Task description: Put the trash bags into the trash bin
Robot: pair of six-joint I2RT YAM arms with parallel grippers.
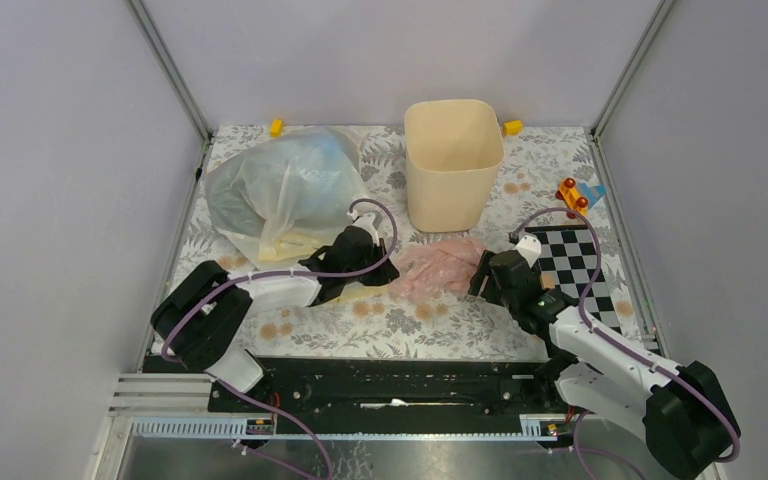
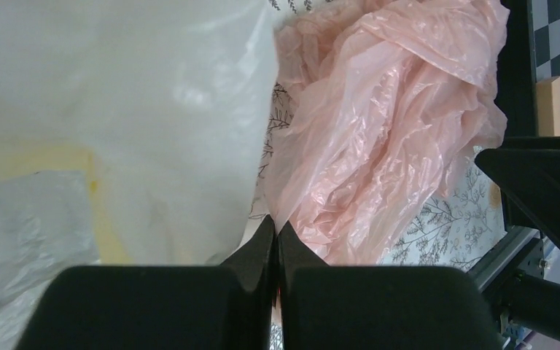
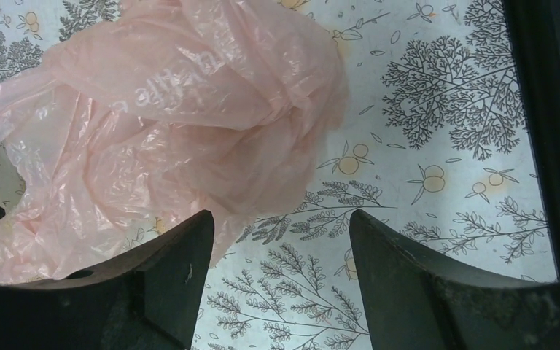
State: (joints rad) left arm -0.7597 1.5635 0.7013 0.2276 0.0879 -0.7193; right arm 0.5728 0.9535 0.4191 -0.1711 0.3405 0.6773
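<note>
Pink bag (image 1: 438, 267): crumpled mid-surface, just before the bin (image 1: 452, 185), between both pincers.
Bin: upright at the far edge.
Left pincer (image 2: 275, 232): together at the pink bag's edge; grip unclear.
Right pincer (image 3: 281, 222): apart, beside the pink bag.
Pale bags (image 1: 280, 190): far-left corner.

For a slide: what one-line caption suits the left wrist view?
Left gripper shut at the edge of the crumpled pink trash bag, pale yellowish bag alongside.
</note>
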